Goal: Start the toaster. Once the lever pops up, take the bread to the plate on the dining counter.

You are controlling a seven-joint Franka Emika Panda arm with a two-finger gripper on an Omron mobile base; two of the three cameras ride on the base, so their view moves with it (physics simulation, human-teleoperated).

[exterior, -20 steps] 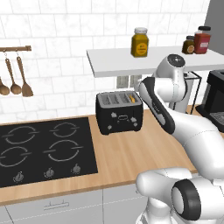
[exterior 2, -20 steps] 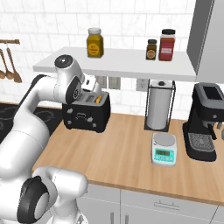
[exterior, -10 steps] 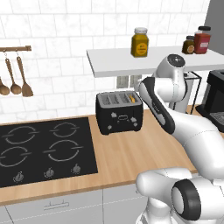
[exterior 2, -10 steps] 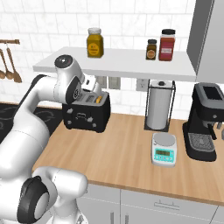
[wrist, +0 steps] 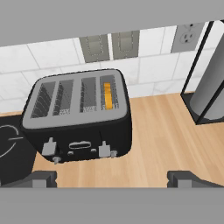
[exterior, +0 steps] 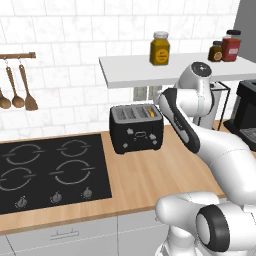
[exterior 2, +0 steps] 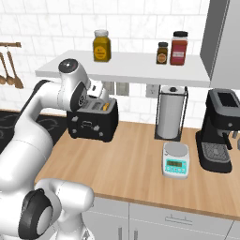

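We locate the toaster (wrist: 76, 118) on the wood worktop (exterior: 150, 175), close to the tiled wall and just right of the black hob (exterior: 50, 172). Its top carries four long slots. The bread (wrist: 107, 96) sits in the slot at the toaster's right end, its orange-tan edge visible from above. Two pale levers (wrist: 104, 149) project from the front face, with small knobs between them.

We find the gripper (wrist: 111, 178) poised above and in front of the toaster, apart from it; its fingers are spread wide and carry nothing.

To the right stand a paper towel roll (exterior 2: 169, 117), a small scale (exterior 2: 176, 160) and a black coffee machine (exterior 2: 222, 131). Jars (exterior 2: 101, 45) rest on the shelf (exterior 2: 140, 68) above.
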